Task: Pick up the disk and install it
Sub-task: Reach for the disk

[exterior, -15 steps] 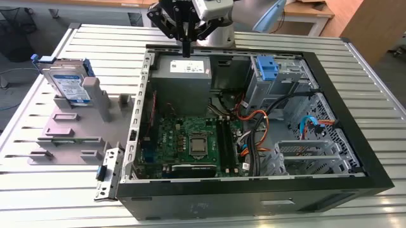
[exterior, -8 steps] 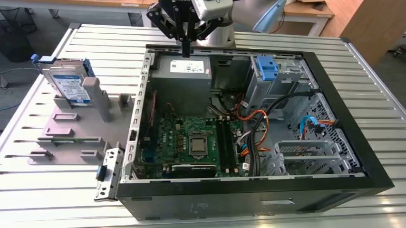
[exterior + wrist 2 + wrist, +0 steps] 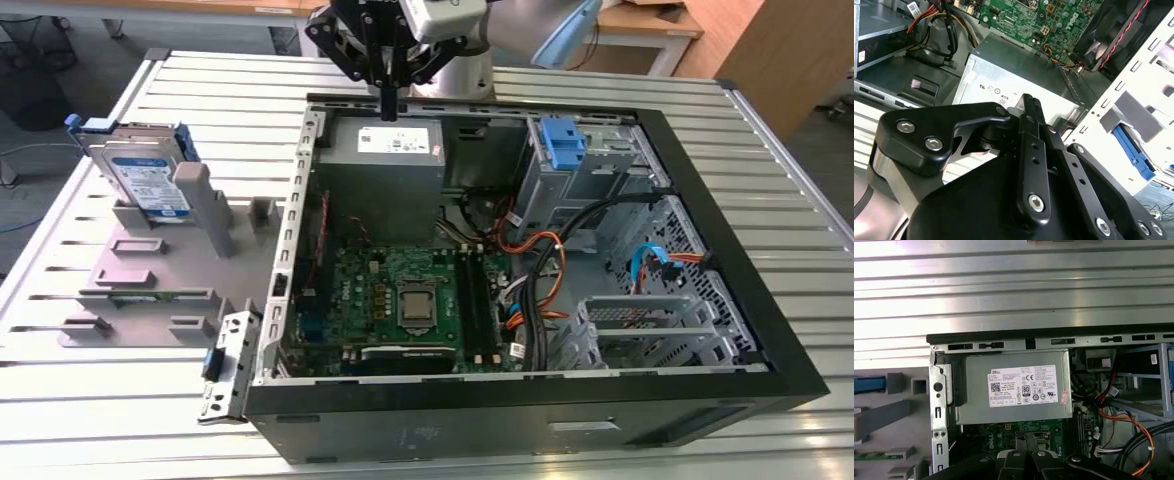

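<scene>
In the exterior view the disk [image 3: 144, 178] stands on edge in a grey holding fixture [image 3: 147, 290] on the slatted metal desk [image 3: 80, 440], towards the exterior view's left and just outside the open computer case [image 3: 534, 420]. Its white-and-blue label faces outward and a blue rail runs along its side. The gripper [image 3: 388, 108] hangs well apart from the disk, over the far end of the case, with its dark fingers pressed together and nothing between them. Its tip points down just above the grey power supply [image 3: 387, 142]. Nearer in the case lies the green motherboard [image 3: 400, 295], and a blue drive caddy [image 3: 563, 142] sits in the bay towards the exterior view's right. In the second wrist view the gripper [image 3: 1030, 100] again shows its fingers closed flat against each other, empty, above the power supply [image 3: 1004, 75] and its white sticker, with the motherboard [image 3: 1054, 25] beyond. In the first wrist view the closed gripper [image 3: 1026, 437] hangs over the motherboard's edge beside the power supply [image 3: 1019, 387]. The desk's slats [image 3: 1004, 290] run past the case wall, and part of the grey fixture [image 3: 884, 415] sits outside it.
</scene>
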Action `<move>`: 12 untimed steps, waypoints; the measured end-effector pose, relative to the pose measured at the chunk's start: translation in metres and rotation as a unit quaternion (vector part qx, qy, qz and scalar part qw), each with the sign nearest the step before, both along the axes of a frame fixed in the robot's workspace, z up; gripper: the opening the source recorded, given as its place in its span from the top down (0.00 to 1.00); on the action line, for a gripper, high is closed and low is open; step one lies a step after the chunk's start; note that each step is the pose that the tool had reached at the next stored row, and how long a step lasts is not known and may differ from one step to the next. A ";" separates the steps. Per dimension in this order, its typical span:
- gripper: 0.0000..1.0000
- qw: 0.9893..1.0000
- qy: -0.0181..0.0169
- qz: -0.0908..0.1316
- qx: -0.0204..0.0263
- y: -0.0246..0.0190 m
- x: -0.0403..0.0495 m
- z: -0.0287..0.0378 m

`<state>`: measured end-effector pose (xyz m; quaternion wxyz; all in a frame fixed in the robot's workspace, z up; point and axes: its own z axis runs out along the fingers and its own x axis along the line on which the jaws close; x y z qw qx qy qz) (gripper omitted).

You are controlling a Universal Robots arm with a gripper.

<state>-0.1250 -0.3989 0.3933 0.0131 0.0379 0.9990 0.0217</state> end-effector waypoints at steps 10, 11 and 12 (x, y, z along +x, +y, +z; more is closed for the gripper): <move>0.89 1.000 0.000 0.000 0.000 0.0000 -0.0063 -0.0002; 0.89 1.000 0.000 0.000 0.000 0.0000 -0.0071 -0.0002; 0.89 1.000 0.000 0.000 0.000 0.0000 -0.0080 -0.0003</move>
